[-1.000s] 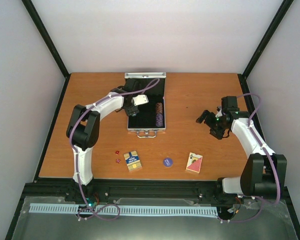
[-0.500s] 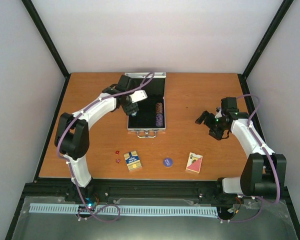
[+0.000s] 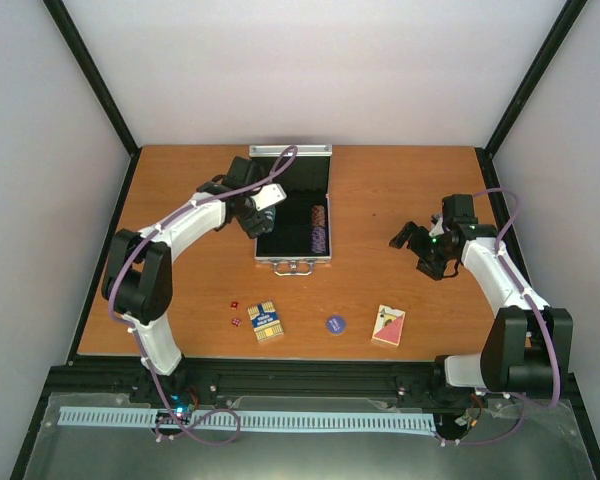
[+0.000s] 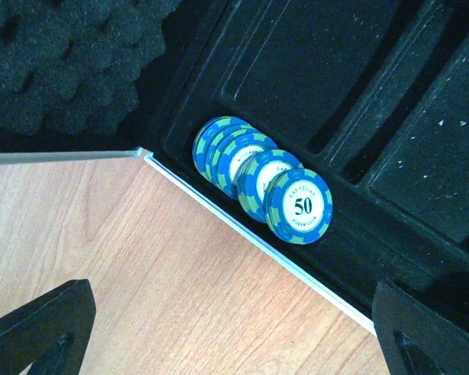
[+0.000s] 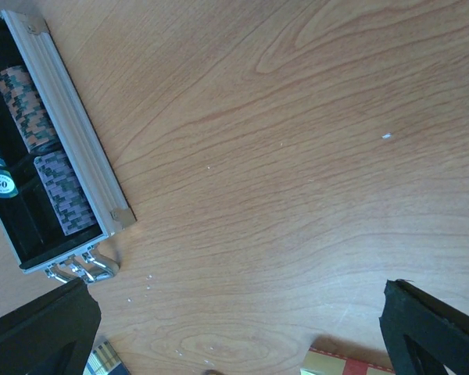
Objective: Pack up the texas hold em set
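Overhead, the left claw (image 4: 230, 287) hangs with its fingers (image 4: 39, 332) spread wide and nothing between them, above the left rim of the open silver case (image 3: 293, 259). Just inside that rim, a short row of blue-and-green poker chips (image 4: 262, 181) leans in a slot of the black tray, the front chip marked 50. Beyond them is the dimpled foam lining (image 4: 55, 62) of the lid. The right claw (image 5: 236, 285) is likewise apart and empty, over bare table (image 3: 400, 180) well to the right of the case. Its camera shows brown chips (image 5: 27, 109) and purple chips (image 5: 62, 195) filed in the tray, with the handle (image 5: 82, 269) at the case's near end. Nearer the arm bases lie two red dice (image 3: 234, 312), the blue-yellow card deck (image 3: 265, 321), the blue disc (image 3: 334, 323) and the red card deck (image 3: 388, 325), all on the table.
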Available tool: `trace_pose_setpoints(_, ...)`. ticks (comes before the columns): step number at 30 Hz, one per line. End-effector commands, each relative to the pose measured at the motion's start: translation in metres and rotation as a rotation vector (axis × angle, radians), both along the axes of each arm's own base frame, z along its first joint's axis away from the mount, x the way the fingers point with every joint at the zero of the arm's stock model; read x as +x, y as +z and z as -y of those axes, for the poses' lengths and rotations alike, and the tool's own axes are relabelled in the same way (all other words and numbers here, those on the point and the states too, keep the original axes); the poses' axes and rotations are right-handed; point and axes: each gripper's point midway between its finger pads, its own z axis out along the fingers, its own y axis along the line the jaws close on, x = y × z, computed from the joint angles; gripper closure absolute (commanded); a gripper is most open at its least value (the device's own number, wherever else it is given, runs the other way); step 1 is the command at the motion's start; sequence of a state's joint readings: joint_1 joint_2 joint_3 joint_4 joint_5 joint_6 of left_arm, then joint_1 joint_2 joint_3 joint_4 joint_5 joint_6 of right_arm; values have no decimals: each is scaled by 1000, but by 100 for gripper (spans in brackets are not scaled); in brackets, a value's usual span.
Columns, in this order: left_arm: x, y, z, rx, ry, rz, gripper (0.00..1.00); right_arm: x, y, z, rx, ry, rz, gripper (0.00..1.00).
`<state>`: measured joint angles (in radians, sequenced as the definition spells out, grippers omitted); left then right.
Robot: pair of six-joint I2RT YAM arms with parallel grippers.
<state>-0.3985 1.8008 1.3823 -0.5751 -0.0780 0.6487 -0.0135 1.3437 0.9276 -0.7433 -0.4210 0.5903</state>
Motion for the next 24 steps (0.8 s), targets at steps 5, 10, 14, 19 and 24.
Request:
trace_pose_setpoints(5,13,-14,2,-11,2,21,0,1,6,1,7,4,30,0)
trace_pose_setpoints(10,23,-15,5,-21,0,52,0,1,7,2,5,2,32,0)
trace_pose_setpoints(14,26,-25,5,0,-1,31,0,1,7,2,5,2,32,0)
trace_pose_setpoints(19,24,-36,4,11,-4,4,0,2,5,2,3,3,27,0)
trace_pose_setpoints(24,25,-44,2,23,0,-9,0,2,5,1,6,4,28,0)
